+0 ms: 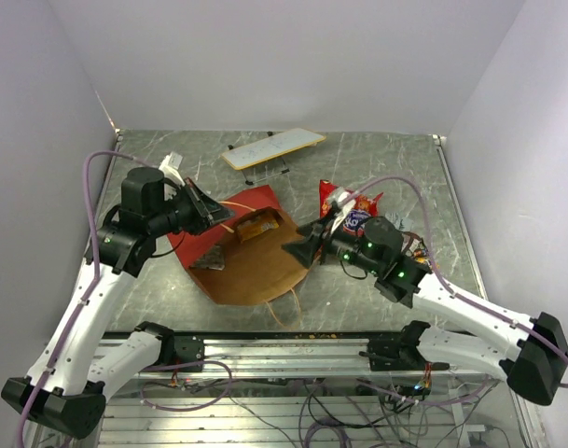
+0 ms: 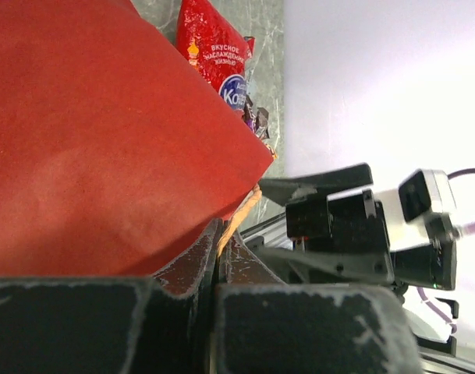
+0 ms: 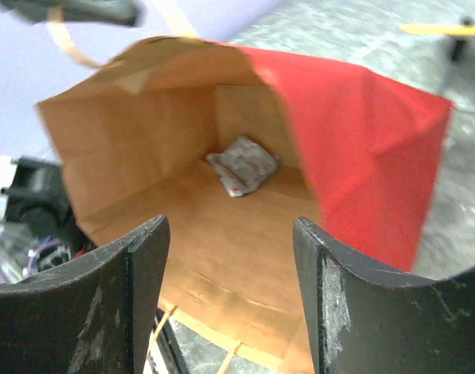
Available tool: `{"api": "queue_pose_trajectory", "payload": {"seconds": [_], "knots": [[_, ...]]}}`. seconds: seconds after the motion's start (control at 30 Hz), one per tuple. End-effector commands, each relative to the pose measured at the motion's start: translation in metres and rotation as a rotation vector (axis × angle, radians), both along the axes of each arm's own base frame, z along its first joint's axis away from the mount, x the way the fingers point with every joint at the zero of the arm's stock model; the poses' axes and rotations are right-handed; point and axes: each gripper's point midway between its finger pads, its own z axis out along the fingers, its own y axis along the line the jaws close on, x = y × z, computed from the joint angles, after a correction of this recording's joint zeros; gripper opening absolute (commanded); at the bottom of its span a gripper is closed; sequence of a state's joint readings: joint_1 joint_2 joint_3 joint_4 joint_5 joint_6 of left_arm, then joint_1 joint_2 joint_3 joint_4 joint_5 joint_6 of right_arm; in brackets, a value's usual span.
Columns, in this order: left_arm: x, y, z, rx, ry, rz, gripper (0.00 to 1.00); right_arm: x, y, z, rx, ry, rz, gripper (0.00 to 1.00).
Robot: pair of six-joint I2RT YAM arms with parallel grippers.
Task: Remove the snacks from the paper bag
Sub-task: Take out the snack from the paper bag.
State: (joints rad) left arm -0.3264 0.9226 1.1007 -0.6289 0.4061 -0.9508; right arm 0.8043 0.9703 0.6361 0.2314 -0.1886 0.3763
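Note:
The paper bag (image 1: 256, 273) lies on its side in mid-table, red outside, brown inside, its mouth facing my right gripper. My left gripper (image 1: 212, 210) is shut on the bag's tan handle at the upper rim (image 2: 220, 234), beside the red wall (image 2: 89, 132). My right gripper (image 1: 302, 250) is open and empty at the mouth (image 3: 229, 234). A silver packet (image 3: 242, 165) lies deep inside the bag (image 3: 362, 140). A yellow-brown packet (image 1: 256, 227) also shows on the brown paper. The red chip bag (image 1: 344, 196) lies on the table behind my right gripper and shows in the left wrist view (image 2: 214, 54).
A flat white board on thin legs (image 1: 272, 149) stands at the back. Small candy packets (image 1: 412, 245) lie by my right arm, right of the chip bag. Grey walls close in left, right and back. A metal rail (image 1: 293, 350) runs along the near edge.

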Motion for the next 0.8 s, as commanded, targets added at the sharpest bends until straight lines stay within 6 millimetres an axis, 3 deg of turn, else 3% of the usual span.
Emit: {"api": "queue_pose_trajectory", "payload": {"seconds": [0.0,0.13,0.33,0.47,0.63,0.77], "knots": [[-0.003,0.003,-0.001,0.002,0.0,0.018,0.07,-0.038,0.039,0.039,0.0,-0.367,0.249,0.65],[-0.002,0.003,0.002,0.001,-0.008,0.022,0.07,-0.061,0.069,0.023,-0.109,-0.521,0.413,0.66],[0.0,0.001,0.006,-0.015,-0.001,0.022,0.07,-0.06,0.1,-0.016,-0.329,-0.661,0.524,0.67],[0.002,-0.001,0.008,-0.018,0.008,0.015,0.07,-0.041,0.108,-0.043,-0.534,-0.818,0.557,0.68],[0.004,-0.002,0.013,-0.023,0.006,0.017,0.07,-0.013,0.112,-0.053,-0.696,-0.948,0.521,0.71],[0.003,-0.002,0.014,-0.024,0.002,0.016,0.07,0.001,0.11,-0.072,-0.806,-0.991,0.525,0.72]]}}
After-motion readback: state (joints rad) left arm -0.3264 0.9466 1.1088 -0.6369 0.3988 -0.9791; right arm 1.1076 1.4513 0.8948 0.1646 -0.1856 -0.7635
